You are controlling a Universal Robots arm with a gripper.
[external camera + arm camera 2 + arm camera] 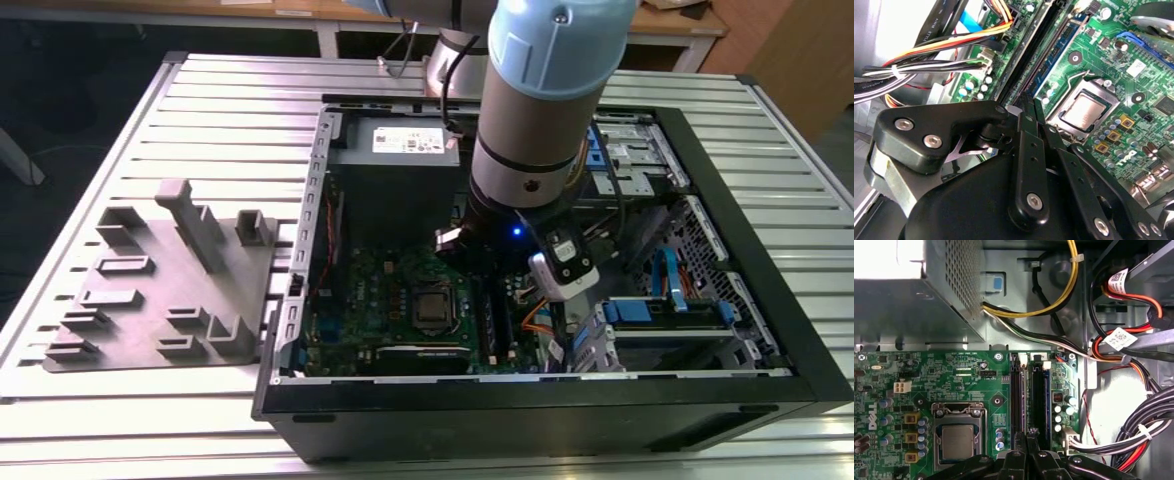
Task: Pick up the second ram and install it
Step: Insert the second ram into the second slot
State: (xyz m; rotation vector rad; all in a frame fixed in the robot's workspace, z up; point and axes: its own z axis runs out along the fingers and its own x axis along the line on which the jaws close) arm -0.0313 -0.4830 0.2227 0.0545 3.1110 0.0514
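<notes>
From my station I see the gripper (1027, 436) drawn narrow, its two fingertips almost meeting, low over the memory slots (1037, 390) on the motherboard (954, 375). A thin strip standing on edge runs out from beneath those tips, and I take it to be the second ram (1024, 390). It lies along one of the long black slots, and I judge the gripper is not holding it. I cannot tell whether it is fully seated. Just beside the slots sits the processor socket (958, 440), its metal face up, close enough that the narrow grip helps keep the fingers off it. Farther on is the grey power-supply box (914, 305), with a yellow cable (1071, 275) looping away from it. A tied bundle of black cables (1154, 415) is routed off the side of the board, which leaves the slots open from above. In the exterior view the arm (534, 110) comes down steeply into the open computer case (534, 385). The case lies on its side on the slatted desk (200, 100), so the board faces upward. On the exterior view's left, right beside the case, a grey parts holder (160, 290) stands on the desk, which I judge is within the arm's reach.
</notes>
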